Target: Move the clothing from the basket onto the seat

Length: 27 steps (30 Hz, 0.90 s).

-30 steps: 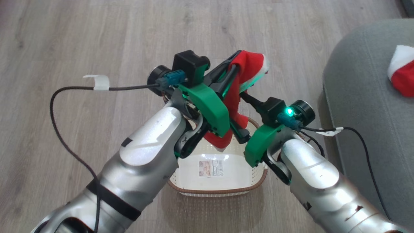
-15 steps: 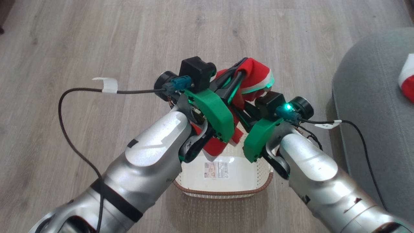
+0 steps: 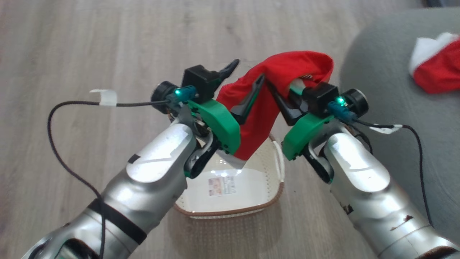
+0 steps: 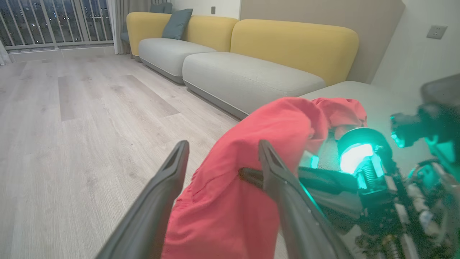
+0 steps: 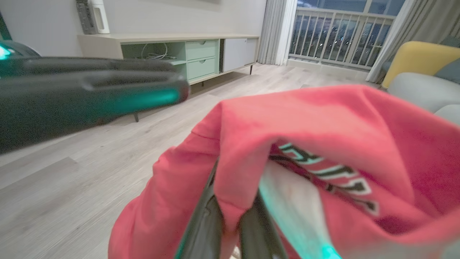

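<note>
Above the basket (image 3: pixel 230 213), your right fingers (image 5: pixel 205 225) clamp the hanging red garment (image 3: pixel 262 118); your left fingers (image 4: pixel 154 201) stand spread wide, gripping nothing.

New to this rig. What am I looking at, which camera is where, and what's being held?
It is a wheeled robot with two silver arms, each ending in a two-fingered hand. The head view looks down from the robot's head; the other two come from a camera on each wrist, looking along that hand's fingers. The right hand is shut on a red garment, lifted above the cream basket on the wooden floor. The left hand is open, cloth between its fingers but unpinched. A paper label lies in the basket. A red-and-white garment lies on the grey-green seat at the robot's right.
</note>
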Tool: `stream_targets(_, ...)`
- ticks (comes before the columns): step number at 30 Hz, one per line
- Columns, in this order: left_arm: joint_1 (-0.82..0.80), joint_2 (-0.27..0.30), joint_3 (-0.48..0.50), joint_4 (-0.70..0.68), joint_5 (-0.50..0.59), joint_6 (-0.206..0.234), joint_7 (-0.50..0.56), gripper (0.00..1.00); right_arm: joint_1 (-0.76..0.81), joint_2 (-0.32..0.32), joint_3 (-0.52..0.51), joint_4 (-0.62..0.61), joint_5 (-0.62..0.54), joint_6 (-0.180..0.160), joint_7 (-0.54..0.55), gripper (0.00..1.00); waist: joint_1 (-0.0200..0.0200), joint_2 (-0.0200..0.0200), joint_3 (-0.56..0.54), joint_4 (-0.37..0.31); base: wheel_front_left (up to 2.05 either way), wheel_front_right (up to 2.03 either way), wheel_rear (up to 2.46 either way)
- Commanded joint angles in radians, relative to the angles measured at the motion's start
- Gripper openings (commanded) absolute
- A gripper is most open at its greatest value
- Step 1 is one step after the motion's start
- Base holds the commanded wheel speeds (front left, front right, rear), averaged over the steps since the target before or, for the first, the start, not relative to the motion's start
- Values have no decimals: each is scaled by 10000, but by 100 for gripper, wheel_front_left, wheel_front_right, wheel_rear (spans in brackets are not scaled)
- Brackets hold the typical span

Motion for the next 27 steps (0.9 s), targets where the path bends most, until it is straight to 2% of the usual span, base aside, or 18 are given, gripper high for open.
stream_targets(1, -387, 259, 459, -186, 75, 41, -122, 100, 14, 131, -259, -530, -185, -4, -67, 0, 0, 0, 115, -584, 0, 0, 0)
stream_targets(7, -251, 501, 556, -110, 304, 64, -151, 100, 222, -22, -978, -1109, -493, -4, -67, 0, 0, 0, 243, -1701, 0, 0, 0)
stream_targets(9, -220, 526, 585, -110, 314, 64, -154, 100, 261, -37, -1096, -1207, -518, -4, -67, 0, 0, 0, 251, -1888, 0, 0, 0)
stream_targets(21, -66, 938, 794, -201, 626, 183, -165, 100, 548, -13, -1693, -2487, -532, -4, -67, 0, 0, 0, 508, -4578, 0, 0, 0)
stream_targets(27, -301, 626, 452, -211, 767, -130, -154, 100, 1046, -272, -2777, -3240, -810, -4, -67, 0, 0, 0, 808, -4968, 0, 0, 0)
